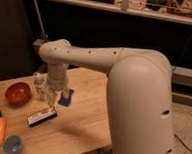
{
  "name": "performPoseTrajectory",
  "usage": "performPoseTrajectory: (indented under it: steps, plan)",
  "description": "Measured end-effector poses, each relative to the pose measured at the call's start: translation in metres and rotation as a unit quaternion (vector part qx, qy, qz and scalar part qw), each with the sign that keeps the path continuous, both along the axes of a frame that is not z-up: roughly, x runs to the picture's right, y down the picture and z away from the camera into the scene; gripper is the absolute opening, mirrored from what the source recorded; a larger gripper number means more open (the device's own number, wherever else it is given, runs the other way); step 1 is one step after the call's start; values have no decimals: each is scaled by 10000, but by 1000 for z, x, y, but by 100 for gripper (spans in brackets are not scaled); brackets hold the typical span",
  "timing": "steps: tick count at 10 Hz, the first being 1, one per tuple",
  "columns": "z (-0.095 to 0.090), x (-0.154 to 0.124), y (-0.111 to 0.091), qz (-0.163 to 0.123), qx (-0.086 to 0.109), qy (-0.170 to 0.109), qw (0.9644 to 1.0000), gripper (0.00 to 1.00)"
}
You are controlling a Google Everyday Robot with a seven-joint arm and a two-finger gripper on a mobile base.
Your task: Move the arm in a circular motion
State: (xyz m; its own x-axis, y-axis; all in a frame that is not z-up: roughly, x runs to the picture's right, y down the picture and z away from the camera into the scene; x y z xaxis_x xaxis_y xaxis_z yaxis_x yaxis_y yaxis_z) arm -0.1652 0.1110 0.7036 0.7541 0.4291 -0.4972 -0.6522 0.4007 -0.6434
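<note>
The arm (96, 56) reaches out from its big rounded elbow in the near right of the view, crosses above the wooden table (88, 123) and bends down at the wrist, so the gripper (50, 99) hangs over the left part of the tabletop, well above the surface. Whether the gripper is open or closed cannot be told from this view, and nothing can be seen held in it. The risk lies in how crowded its surroundings are. A small white bottle (38, 84) stands just to its left, a blue block (66, 97) sits just to its right, and a dark flat bar (41, 117) lies just in front of and below it. A red bowl (18, 92) sits further left, with a carrot (0, 126) and a blue cup (11, 144) well off toward the near-left corner. If the circle is swept much lower than this, the gripper would likely clip the bottle first, since it looks tall, light and easy to tip, or push the block along the wood. A dip in the loop could also press the tip onto the bar or the table itself. Tracing the circle higher, or keeping it tight, would probably avoid those knocks.
</note>
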Motion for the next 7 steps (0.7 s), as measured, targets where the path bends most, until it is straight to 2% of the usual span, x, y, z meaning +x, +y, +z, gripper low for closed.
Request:
performPoseTrajectory:
  steps: [2,3,4,5,7]
  plan:
    - [1,37,6,316,62,484,9983,65]
    - [3,55,7,500,115,730,9960,65]
    - [3,88,6,854,191,1150,9895,65]
    - [3,106,5,1071,245,1377,9844,65]
    - [1,162,-3,1706,451,2039,9630,65]
